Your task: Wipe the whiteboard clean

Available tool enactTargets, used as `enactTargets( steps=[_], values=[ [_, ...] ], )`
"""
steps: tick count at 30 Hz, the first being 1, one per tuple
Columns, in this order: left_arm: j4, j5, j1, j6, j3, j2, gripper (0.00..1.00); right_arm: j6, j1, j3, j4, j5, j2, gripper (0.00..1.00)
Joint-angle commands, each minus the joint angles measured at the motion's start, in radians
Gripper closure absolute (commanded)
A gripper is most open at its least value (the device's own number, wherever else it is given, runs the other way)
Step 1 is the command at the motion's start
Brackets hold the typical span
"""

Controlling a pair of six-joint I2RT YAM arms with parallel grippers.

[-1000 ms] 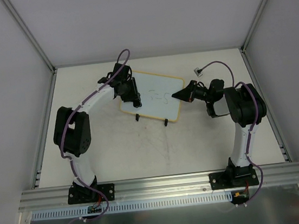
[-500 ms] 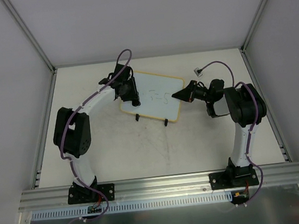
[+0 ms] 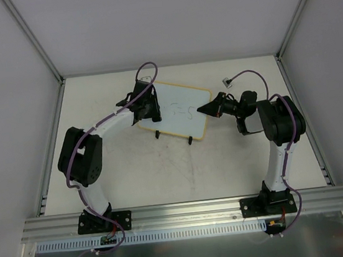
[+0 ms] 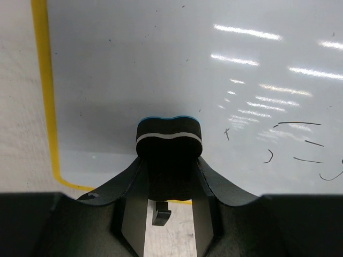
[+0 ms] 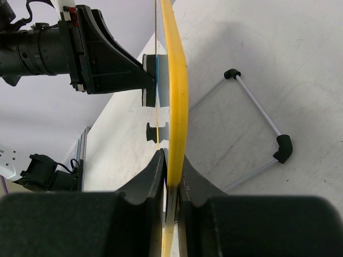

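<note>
The whiteboard [image 3: 178, 110] stands tilted on its two black clip feet at the table's middle back, with faint dark handwriting near its centre. My left gripper [image 3: 148, 108] is shut on the small black-and-blue eraser [image 4: 169, 140] and presses it against the board's left part [image 4: 161, 64]; remaining strokes [image 4: 300, 144] lie to the eraser's right. My right gripper [image 3: 204, 109] is shut on the board's right edge, seen edge-on as a yellow frame [image 5: 176, 96] between its fingers. The eraser [image 5: 150, 80] and left gripper also show there, against the board's face.
A thin white wire stand with black corners [image 5: 262, 123] lies on the table behind the board. A small white camera on a purple cable [image 3: 229, 82] is mounted on my right arm. Grey enclosure walls and aluminium posts bound the table.
My left gripper with the eraser has turned, staying at nearly the same place on the board's left part. The writing looks fainter. The right gripper has held still.
</note>
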State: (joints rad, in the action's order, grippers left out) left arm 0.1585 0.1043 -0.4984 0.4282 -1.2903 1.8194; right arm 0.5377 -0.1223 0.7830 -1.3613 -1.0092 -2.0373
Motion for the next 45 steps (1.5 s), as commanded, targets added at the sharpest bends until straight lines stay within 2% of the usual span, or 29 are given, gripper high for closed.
enactTargets(
  steps=[1, 12, 27, 35, 38, 45],
  values=[
    [-0.12, 0.075, 0.008, -0.057, 0.034, 0.003, 1.0, -0.108, -0.02, -0.018, -0.171, -0.012, 0.012, 1.0],
    [-0.188, -0.011, 0.0, -0.069, 0.028, 0.037, 1.0, -0.111, -0.022, -0.021, -0.171, -0.012, 0.015, 1.0],
    [-0.341, 0.051, -0.173, -0.049, 0.138, 0.005, 1.0, -0.111, -0.022, -0.021, -0.171, -0.014, 0.015, 1.0],
    [-0.408, 0.021, -0.233, 0.013, 0.189, 0.02, 1.0, -0.113, -0.02, -0.019, -0.171, -0.012, 0.014, 1.0],
    [-0.419, 0.044, -0.279, 0.014, 0.177, 0.044, 1.0, -0.113, -0.02, -0.019, -0.171, -0.012, 0.014, 1.0],
    [-0.419, -0.005, -0.322, 0.034, 0.109, 0.113, 1.0, -0.113, -0.02, -0.022, -0.171, -0.014, 0.015, 1.0]
  ],
)
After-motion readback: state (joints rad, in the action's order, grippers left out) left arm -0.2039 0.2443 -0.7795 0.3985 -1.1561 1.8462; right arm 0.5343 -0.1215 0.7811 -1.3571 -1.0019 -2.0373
